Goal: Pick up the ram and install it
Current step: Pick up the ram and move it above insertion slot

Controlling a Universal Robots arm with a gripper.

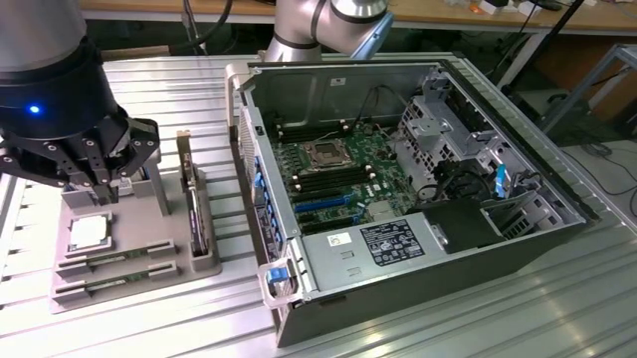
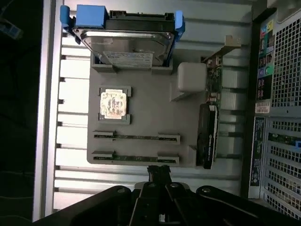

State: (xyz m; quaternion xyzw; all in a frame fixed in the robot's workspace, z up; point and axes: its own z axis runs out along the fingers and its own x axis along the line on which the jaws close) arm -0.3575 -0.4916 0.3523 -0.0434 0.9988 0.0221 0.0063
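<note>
My gripper (image 1: 106, 195) hangs above parts tray (image 2: 150, 108), jaws pinched together, empty. Two ram sticks (image 2: 136, 137) sit edge-up in end cradles on tray — top edge free for grasping, I judge — beside open computer case (image 1: 339, 86).

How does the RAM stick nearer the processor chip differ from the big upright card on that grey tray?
The long, thin green ram stick is slim; the upright green expansion card is bulkier, carrying a black block and a metal bracket. The ram stick is held at both ends by grey holders; the expansion card stands at right angles to it, nearer the computer case. Both are green boards on the grey tray.
</note>
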